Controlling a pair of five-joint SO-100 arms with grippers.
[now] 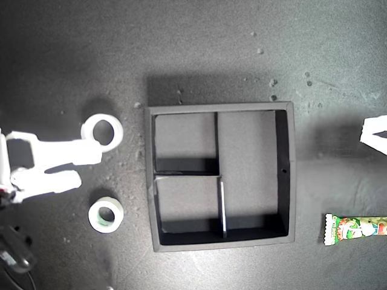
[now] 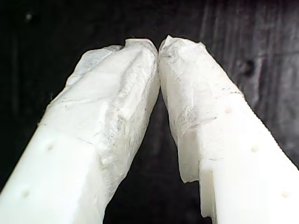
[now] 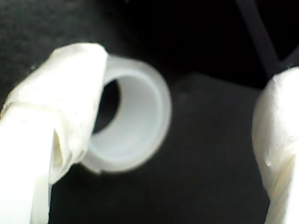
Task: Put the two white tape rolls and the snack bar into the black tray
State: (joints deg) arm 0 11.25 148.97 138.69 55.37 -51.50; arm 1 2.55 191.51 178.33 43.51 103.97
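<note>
The black tray [image 1: 289, 175] sits mid-table with all three of its compartments bare. One white tape roll [image 1: 101, 130] lies flat off the tray's side toward the exterior view's left, and a second roll with a greenish core [image 1: 106, 216] lies below it. My second gripper [image 1: 87, 167] is open, and one fingertip [image 3: 70, 84] reaches the rim of the upper roll [image 3: 135, 126]. The snack bar [image 1: 357, 228] lies at the exterior view's right edge, partly cut off. My first gripper [image 2: 159, 46] is shut with nothing in it, over dark surface. The other arm's white tip [image 1: 376, 134] shows above the bar.
Dark cables and a black part [image 1: 15, 254] sit in the exterior view's lower left corner. Small pale specks [image 1: 272, 81] dot the dark mat beyond the tray.
</note>
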